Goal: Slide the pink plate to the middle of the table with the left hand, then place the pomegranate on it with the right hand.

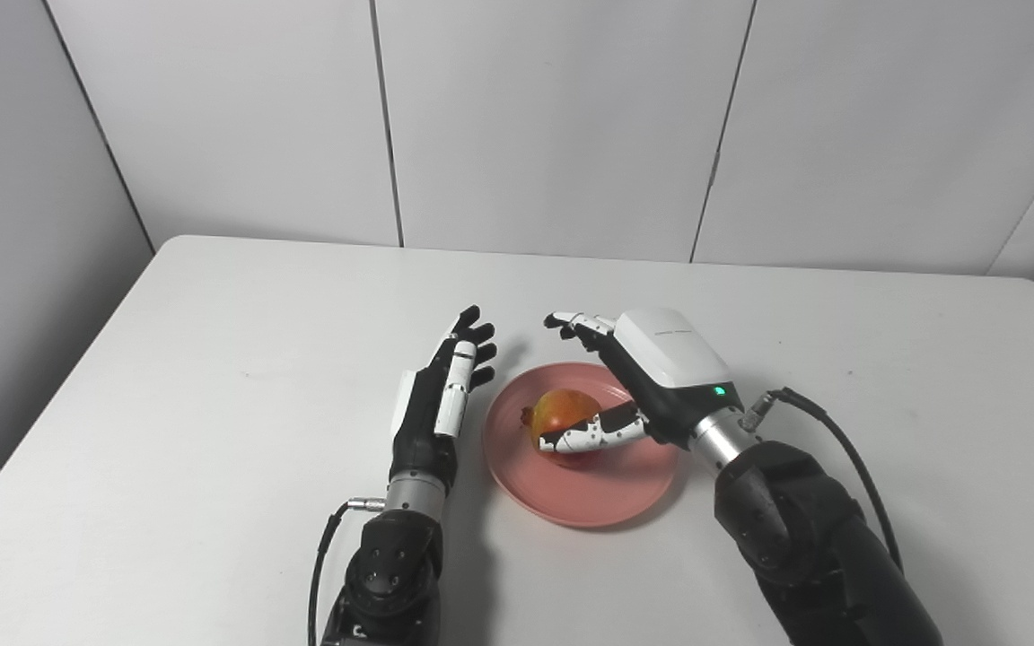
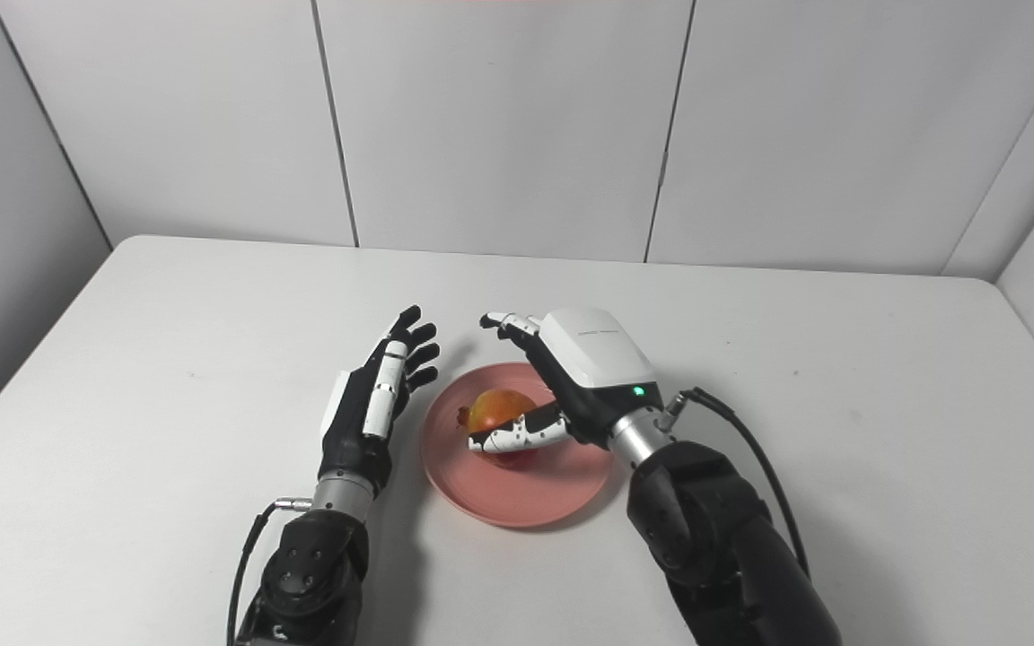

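A pink plate (image 1: 602,498) lies near the middle of the white table (image 1: 212,359). On it rests a red and yellow pomegranate (image 1: 562,411). My right hand (image 1: 652,368) hovers over the plate's right half, open, its fingers stretched past the far rim and its thumb lying against the fruit's front side. Just left of the plate my left hand (image 1: 445,390) is open with straight fingers, holding nothing and standing a little apart from the rim.
Grey wall panels (image 1: 553,126) rise behind the table's far edge. A black cable (image 1: 840,444) loops out from my right wrist.
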